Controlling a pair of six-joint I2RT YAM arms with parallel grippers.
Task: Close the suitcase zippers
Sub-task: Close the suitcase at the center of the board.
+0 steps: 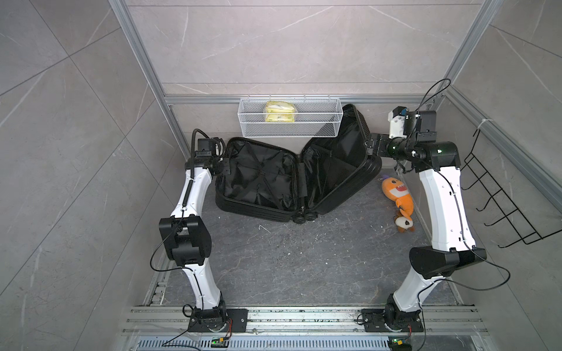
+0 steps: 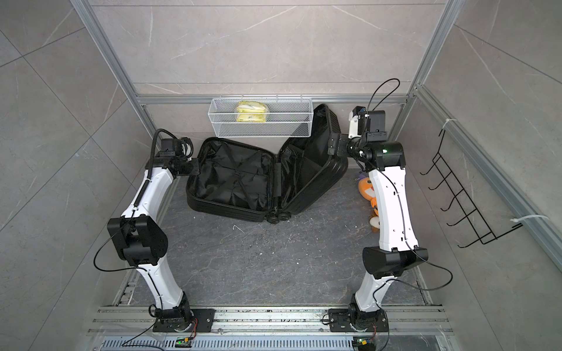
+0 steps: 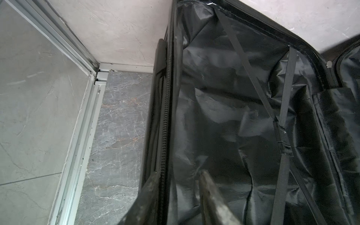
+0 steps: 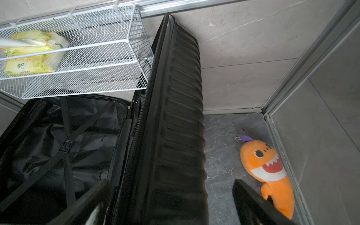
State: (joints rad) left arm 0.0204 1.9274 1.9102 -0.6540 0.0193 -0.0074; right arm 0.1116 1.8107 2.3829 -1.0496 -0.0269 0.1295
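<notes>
The black suitcase (image 1: 258,176) (image 2: 231,179) lies open on the floor by the back wall. Its left half is flat, lining up; its ribbed right half (image 4: 179,97) is tilted up. The zippers show as a black track (image 3: 165,120) along the flat half's left rim. My left gripper (image 1: 225,165) (image 3: 178,172) straddles that rim, one finger outside the shell and one inside on the lining; whether they press it is unclear. My right gripper (image 1: 372,146) (image 4: 170,182) stands wide open across the raised half's outer edge, one finger on each side.
A white wire basket (image 1: 290,117) holding a yellow packet (image 1: 279,111) hangs on the back wall, its right end beside the raised half. An orange shark plush (image 1: 398,194) and a small brown plush (image 1: 404,225) lie right of the case. A black wire rack (image 1: 501,197) hangs on the right wall.
</notes>
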